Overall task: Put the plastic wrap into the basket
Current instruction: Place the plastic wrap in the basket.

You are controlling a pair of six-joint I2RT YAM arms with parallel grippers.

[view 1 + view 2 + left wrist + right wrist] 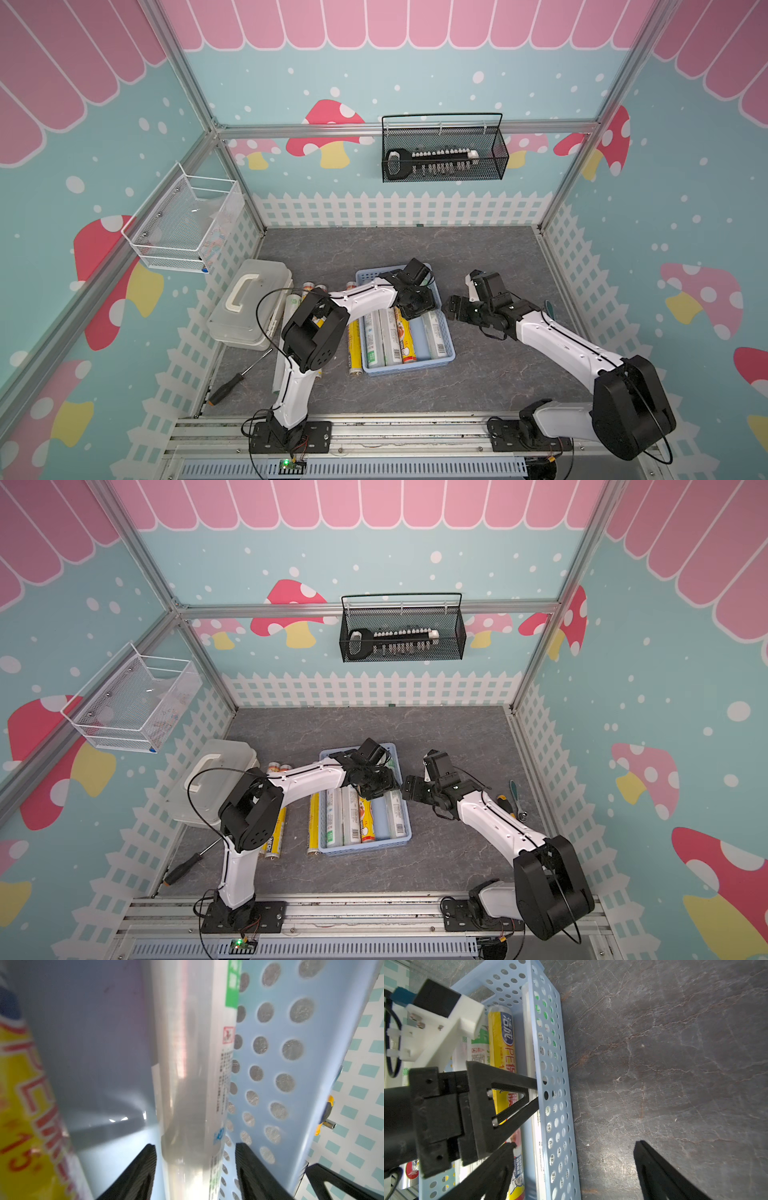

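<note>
The light blue basket [407, 371] [365, 850] sits mid-table holding several plastic wrap rolls lying lengthwise. My left gripper [415, 309] [195, 1147] reaches down inside it, open, its fingers [145, 1163] standing either side of a clear green-printed roll [193, 1084] [527, 1032] with small gaps. That roll rests against the perforated right wall [280, 1064]. A yellow roll [25, 1095] [502, 1043] lies beside it. More yellow rolls [313, 825] [276, 833] lie on the table left of the basket. My right gripper [451, 307] [574, 1145] hovers open over the basket's right wall, holding nothing.
A translucent lidded box [249, 307] stands at the left wall, with a black-handled screwdriver [232, 384] in front of it. Small hand tools [513, 800] lie by the right wall. A black wire basket [442, 153] and a white one [187, 224] hang on the walls.
</note>
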